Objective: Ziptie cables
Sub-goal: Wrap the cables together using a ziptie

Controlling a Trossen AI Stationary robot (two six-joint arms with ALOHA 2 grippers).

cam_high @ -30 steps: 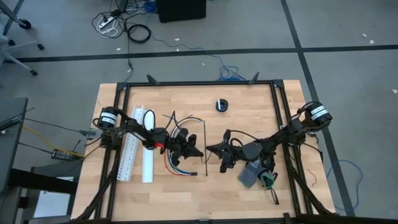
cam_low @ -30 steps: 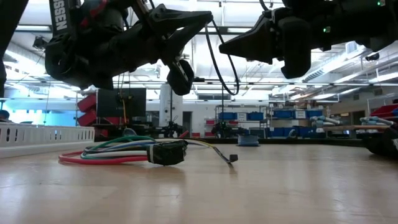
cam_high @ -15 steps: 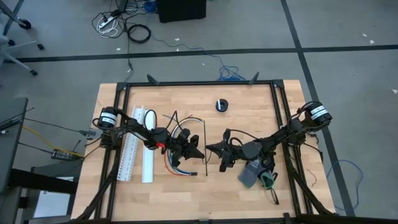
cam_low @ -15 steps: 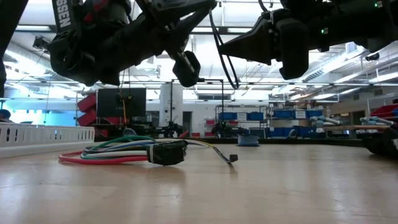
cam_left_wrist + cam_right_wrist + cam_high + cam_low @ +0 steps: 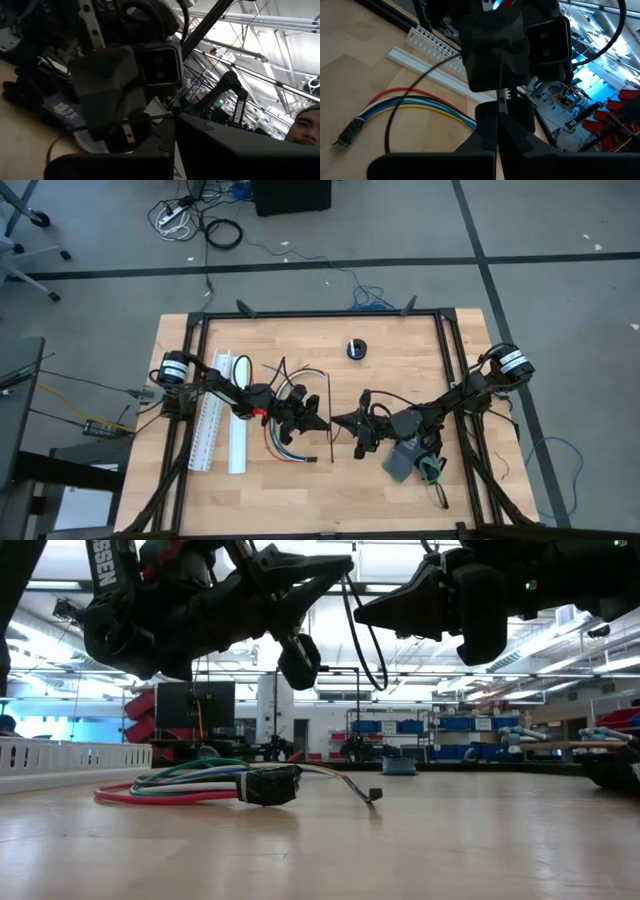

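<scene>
The cables (image 5: 283,442) lie flat on the table as a loose bundle of red, blue, yellow, green and white wires (image 5: 415,105), also in the low view (image 5: 190,780). One straight black ziptie (image 5: 331,405) runs near to far just right of them. My left gripper (image 5: 322,425) and my right gripper (image 5: 336,420) hover tip to tip above the table, right of the bundle, both shut on a second thin black ziptie (image 5: 501,75). A thin black strip (image 5: 400,95) curves away below them. My left gripper pinches the thin black ziptie (image 5: 150,118) between its shut fingertips, coming level from the table's left; the strip is lifted clear. My right gripper pinches the same ziptie at its toothed part (image 5: 503,97), coming level from the right; the strip runs straight on toward the left gripper.
A long white slotted channel (image 5: 215,420) and its cover lie left of the cables. A small black round object (image 5: 357,348) sits toward the far edge. Grey work gloves with green cuffs lie under the right arm. A person (image 5: 305,125) shows beyond the table.
My left gripper has rocked slightly upward and back while edging toward my right gripper. Both have stayed shut, and the cables have not moved.
</scene>
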